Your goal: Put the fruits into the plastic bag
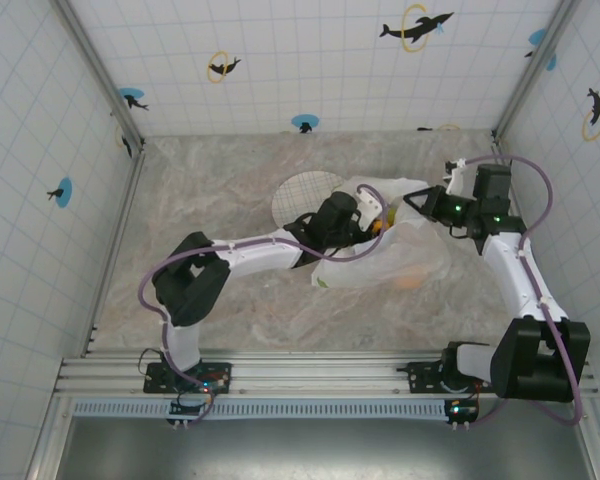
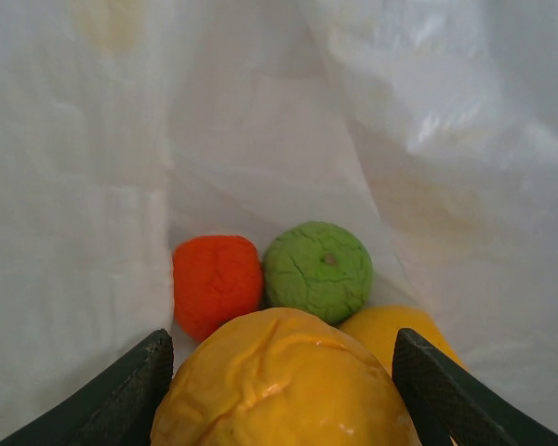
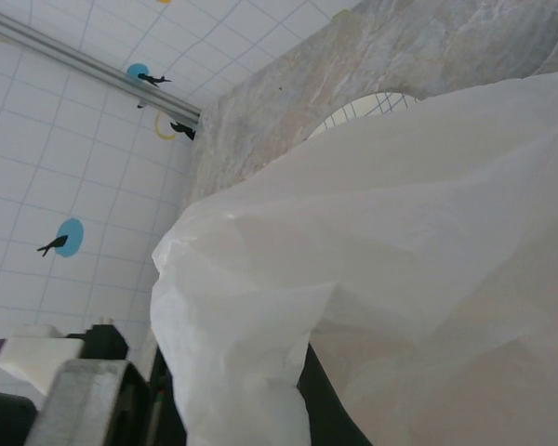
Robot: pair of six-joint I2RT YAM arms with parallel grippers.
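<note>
Four pieces show inside the plastic bag (image 1: 400, 255) from my left wrist. A red-orange fruit (image 2: 216, 282) and a green fruit (image 2: 318, 269) lie side by side, touching, against the white film. A second yellow fruit (image 2: 391, 325) sits just behind my right-hand finger. The big yellow-orange fruit (image 2: 279, 395) fills the gap of my left gripper (image 2: 281, 339), whose fingers press against its two sides, so I judge it clamped and not yet let go. I reach this deep so that it lands beside the others instead of rolling back out of the mouth.

My right gripper (image 1: 417, 203) is closed on the bag's rim at the far right of the opening. It lifts the thin film so the mouth stays wide for my other arm; from that wrist the plastic fills the lower right of the view. The bag lies on the table (image 1: 210, 190), just beside the white plate (image 1: 305, 195). Next, I think, comes opening my left fingers.
</note>
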